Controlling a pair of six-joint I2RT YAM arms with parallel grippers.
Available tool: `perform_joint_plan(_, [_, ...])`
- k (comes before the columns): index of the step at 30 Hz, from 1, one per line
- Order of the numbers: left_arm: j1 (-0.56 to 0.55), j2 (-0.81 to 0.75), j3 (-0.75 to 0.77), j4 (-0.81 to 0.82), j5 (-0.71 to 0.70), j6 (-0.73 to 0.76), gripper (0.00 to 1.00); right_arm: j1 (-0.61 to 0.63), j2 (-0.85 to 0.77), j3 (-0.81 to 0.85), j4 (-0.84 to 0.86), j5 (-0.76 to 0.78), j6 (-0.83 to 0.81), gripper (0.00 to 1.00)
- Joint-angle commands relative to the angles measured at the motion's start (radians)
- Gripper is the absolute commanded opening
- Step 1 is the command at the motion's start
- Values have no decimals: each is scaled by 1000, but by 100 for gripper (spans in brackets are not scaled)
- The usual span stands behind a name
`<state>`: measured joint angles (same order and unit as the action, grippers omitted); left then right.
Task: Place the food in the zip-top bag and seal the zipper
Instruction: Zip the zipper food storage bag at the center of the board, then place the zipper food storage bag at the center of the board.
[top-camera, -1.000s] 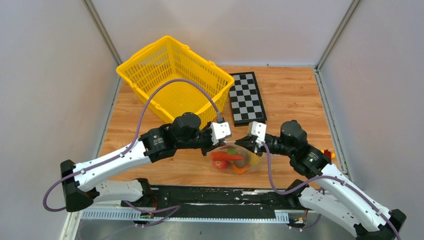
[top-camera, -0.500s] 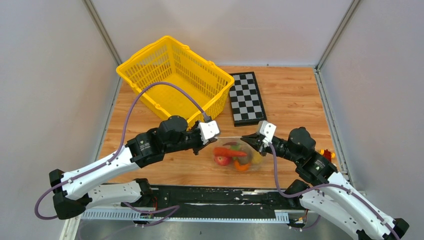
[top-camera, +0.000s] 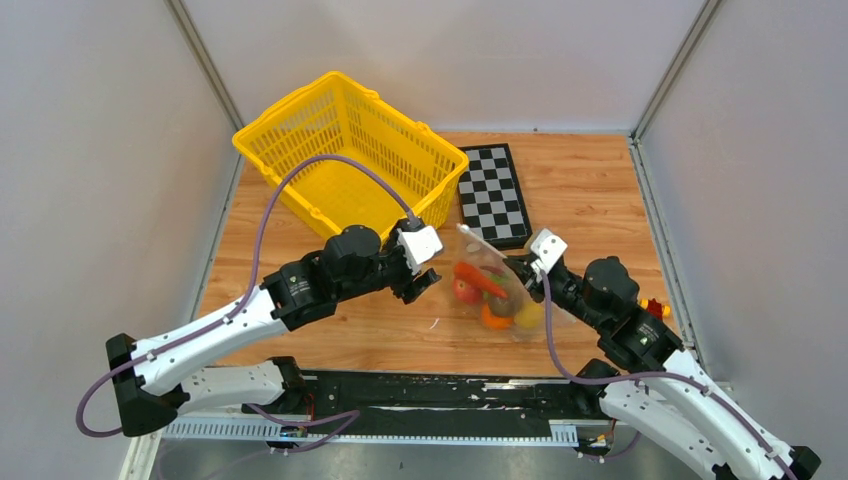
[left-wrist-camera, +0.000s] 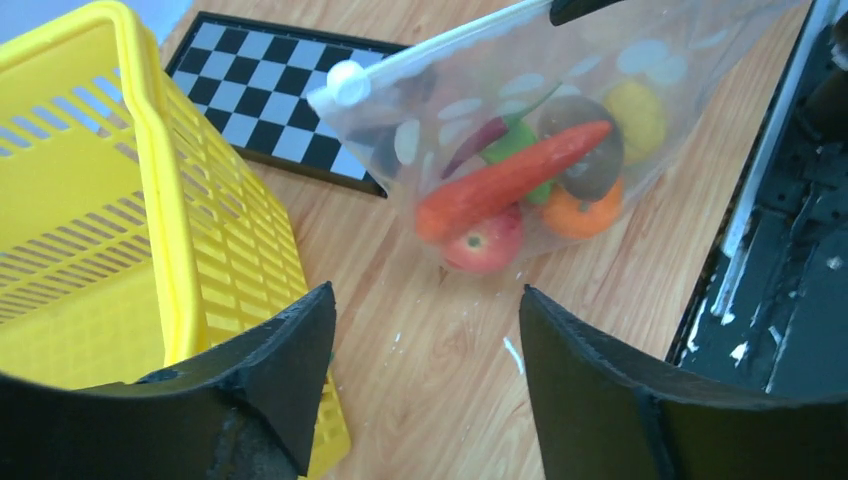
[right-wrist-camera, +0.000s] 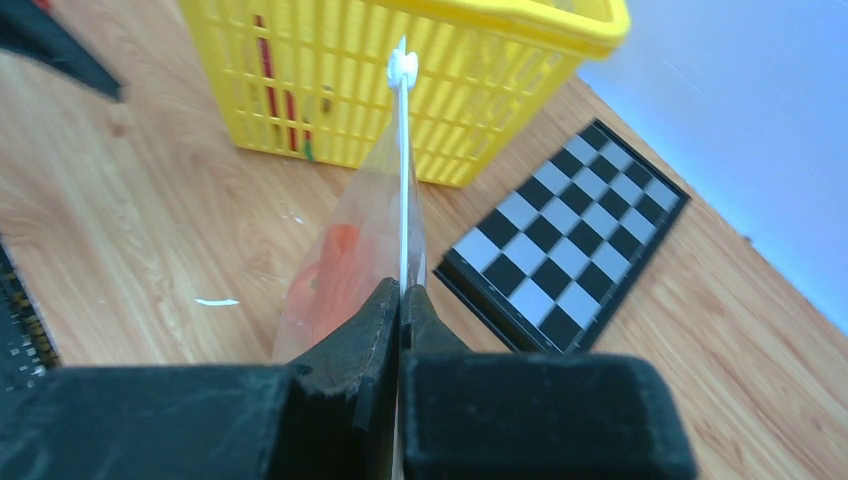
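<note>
The zip-top bag (top-camera: 497, 292) is clear with white dots and hangs tilted over the table's middle. Inside it lies the food: a carrot (left-wrist-camera: 510, 180), a tomato (left-wrist-camera: 485, 245), an orange (left-wrist-camera: 582, 216), a lemon (left-wrist-camera: 636, 116), a brown ball (left-wrist-camera: 596, 165) and a green pepper (left-wrist-camera: 512, 142). My right gripper (right-wrist-camera: 402, 292) is shut on the zipper (right-wrist-camera: 403, 170) at the bag's right end, and the white slider (right-wrist-camera: 403, 66) sits at the far end. My left gripper (left-wrist-camera: 425, 300) stands open to the left of the bag, with only bare wood between its fingers.
A yellow mesh basket (top-camera: 340, 150) stands at the back left, close to my left gripper. A folded chessboard (top-camera: 492, 196) lies behind the bag. A small red block (top-camera: 655, 307) sits by the right arm. The black rail (top-camera: 430, 390) runs along the near edge.
My left gripper has let go of the bag's left end and opened. The bag has swung up and to the right and now hangs from my right gripper alone.
</note>
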<state>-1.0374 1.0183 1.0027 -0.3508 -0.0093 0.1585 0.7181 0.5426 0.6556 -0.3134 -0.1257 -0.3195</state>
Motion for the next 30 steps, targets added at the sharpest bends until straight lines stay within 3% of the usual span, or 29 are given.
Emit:
perform_joint_plan(1, [3, -43, 7, 105, -12, -44, 79, -3, -12, 111, -51, 247, -15, 0])
perform_joint_plan(5, [2, -83, -26, 142, -39, -55, 91, -2, -18, 179, -142, 237, -68, 0])
perform_joint_plan(9, [2, -115, -50, 166, -80, -66, 95, -3, -26, 199, -149, 153, -12, 0])
perform_joint_plan(15, [4, -142, -73, 194, -168, -92, 97, -3, 27, 43, -59, -156, 68, 0])
perform_joint_plan(20, [5, -175, -90, 206, -220, -109, 100, 5, 156, 3, -19, -452, 207, 0])
perform_joint_plan(25, [11, -193, -94, 212, -239, -114, 100, 39, 175, -4, 10, -724, 192, 0])
perform_joint_plan(28, [13, -184, -86, 212, -231, -115, 100, 53, 192, 11, -7, -787, 178, 0])
perform_joint_plan(30, [13, -171, -80, 211, -219, -118, 100, 60, 222, 19, -27, -786, 181, 11])
